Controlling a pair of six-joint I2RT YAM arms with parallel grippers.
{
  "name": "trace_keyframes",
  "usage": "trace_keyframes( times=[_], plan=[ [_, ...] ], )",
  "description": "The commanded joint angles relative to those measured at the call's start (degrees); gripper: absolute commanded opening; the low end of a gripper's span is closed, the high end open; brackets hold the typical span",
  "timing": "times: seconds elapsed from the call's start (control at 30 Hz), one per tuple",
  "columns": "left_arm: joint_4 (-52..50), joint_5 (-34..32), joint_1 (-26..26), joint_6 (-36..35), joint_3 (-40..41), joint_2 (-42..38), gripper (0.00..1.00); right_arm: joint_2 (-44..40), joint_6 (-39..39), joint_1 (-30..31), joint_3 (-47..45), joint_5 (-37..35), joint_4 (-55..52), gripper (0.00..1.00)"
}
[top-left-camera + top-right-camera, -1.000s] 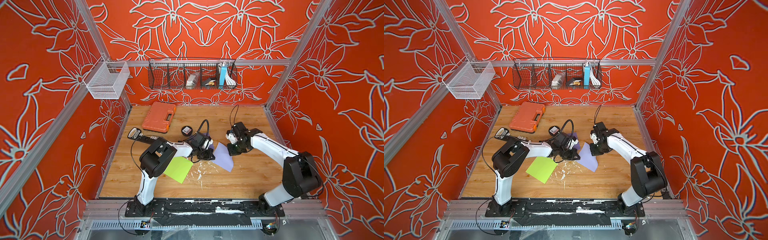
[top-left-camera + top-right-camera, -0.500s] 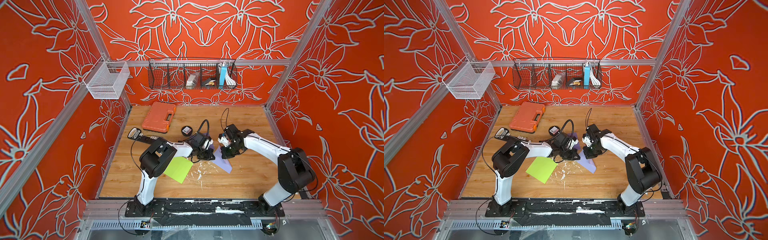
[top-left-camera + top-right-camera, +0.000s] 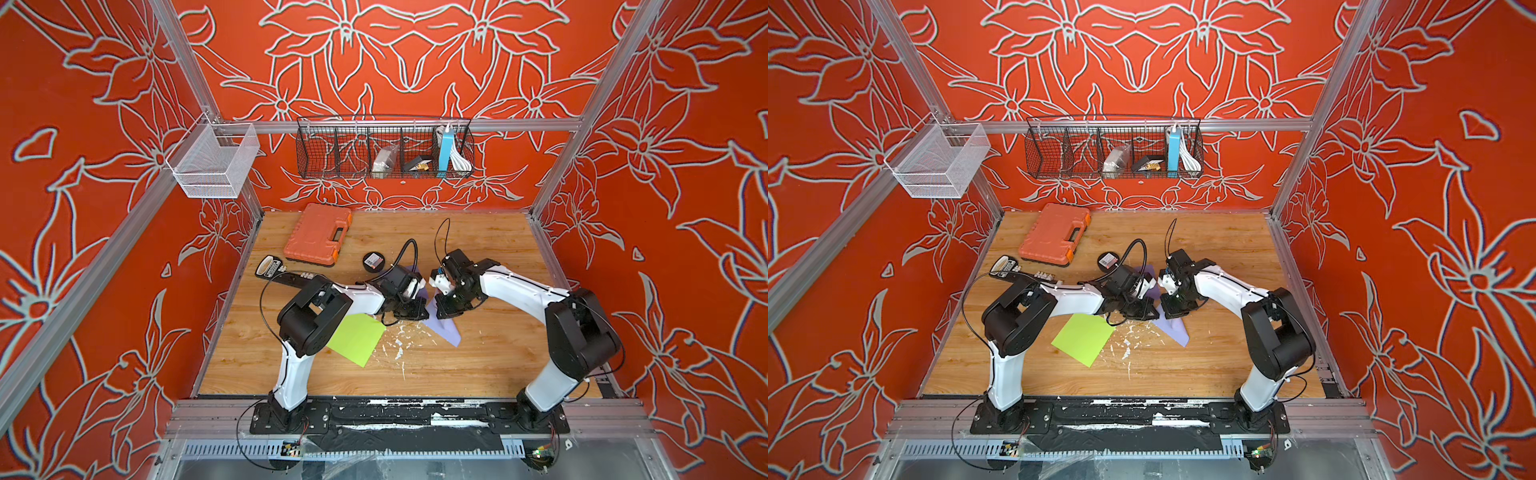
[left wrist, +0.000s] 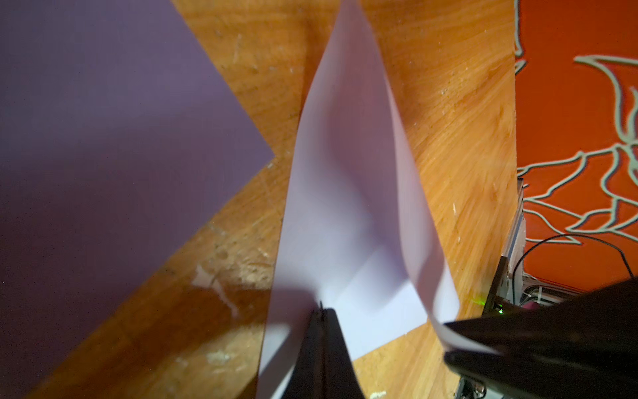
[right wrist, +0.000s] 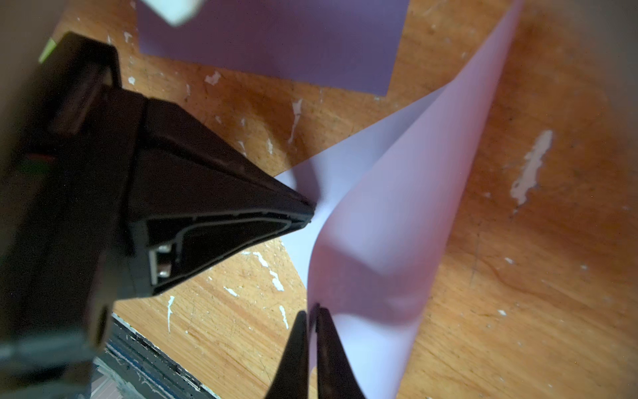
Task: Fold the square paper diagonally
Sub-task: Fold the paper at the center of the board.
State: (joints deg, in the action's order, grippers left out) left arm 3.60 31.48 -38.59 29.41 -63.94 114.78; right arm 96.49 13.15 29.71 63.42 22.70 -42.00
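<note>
- The pale purple paper (image 3: 446, 330) lies near the middle of the wooden table (image 3: 478, 361) in both top views, just right of centre. One corner points toward the lower right of the frame.
- Part of this sheet is lifted off the wood and curls upward, while the rest lies flat, as the left wrist view (image 4: 345, 172) shows.
- The right gripper (image 5: 312, 312) has its jaws nearly together, with the edge of the raised flap pinched between them.
- The left gripper (image 4: 321, 312) is closed tight, and its tip rests on the flat part of the sheet. I cannot tell whether any paper is caught in it.
- In a top view the two grippers meet tip to tip over the sheet, left (image 3: 1148, 313) beside right (image 3: 1169, 311).
- A dark purple paper (image 3: 422, 291) lies flat just behind them, partly hidden by the arms.
- A green paper (image 3: 357, 338) lies to the lower left of centre, apart from the pale sheet.
- An orange case (image 3: 318, 235) sits at the upper left of the table.
</note>
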Motion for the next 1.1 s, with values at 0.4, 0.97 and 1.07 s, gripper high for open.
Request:
trace_keyframes(
  times=[0.4,0.97,1.07],
  plan=[
    [-0.4,-0.8,0.4,-1.2,1.4,-2.5,0.00,3.2,5.1,0.6,0.1,2.3,5.8,0.11],
    [-0.3,-1.1,0.4,-1.6,1.5,-2.5,0.00,6.2,5.6,0.8,0.7,2.4,7.0,0.14],
    [-0.3,-1.1,0.4,-1.5,1.5,-2.4,0.00,6.6,5.8,0.8,0.6,2.5,7.4,0.14]
  ],
)
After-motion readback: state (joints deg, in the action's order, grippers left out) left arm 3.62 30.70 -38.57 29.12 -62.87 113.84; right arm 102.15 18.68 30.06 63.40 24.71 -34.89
